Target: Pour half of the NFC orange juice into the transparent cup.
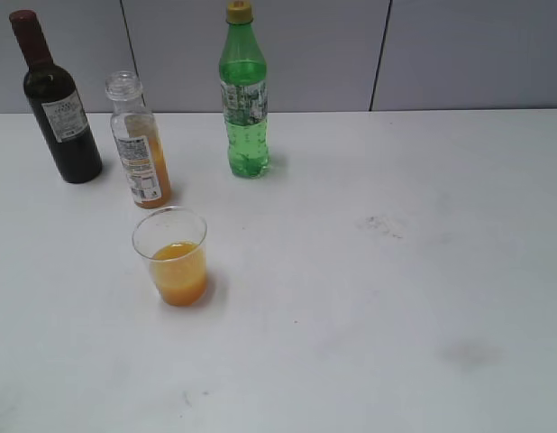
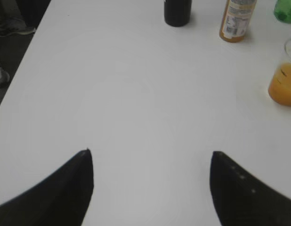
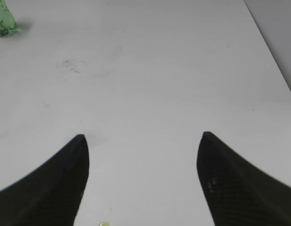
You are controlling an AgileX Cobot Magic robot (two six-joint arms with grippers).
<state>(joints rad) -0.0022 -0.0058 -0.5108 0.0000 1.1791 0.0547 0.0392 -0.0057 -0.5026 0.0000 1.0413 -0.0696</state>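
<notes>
The NFC orange juice (image 1: 140, 144) stands upright and capless at the back left of the white table, its orange liquid filling the lower part; its base also shows as the juice bottle (image 2: 236, 21) in the left wrist view. In front of it stands the transparent cup (image 1: 172, 257), about half full of orange juice, seen again as the cup (image 2: 284, 80) at the right edge. My left gripper (image 2: 150, 153) hangs open over bare table, well short of both. Open too is my right gripper (image 3: 142, 136), with only tabletop between its fingers. Neither arm appears in the exterior view.
A dark wine bottle (image 1: 58, 104) stands left of the juice, and a green soda bottle (image 1: 245, 99) to its right. The table's left edge (image 2: 23, 52) drops to the floor. Faint smudges (image 1: 382, 225) mark the table's middle right; a small yellowish drop (image 3: 103, 224) lies below my right gripper.
</notes>
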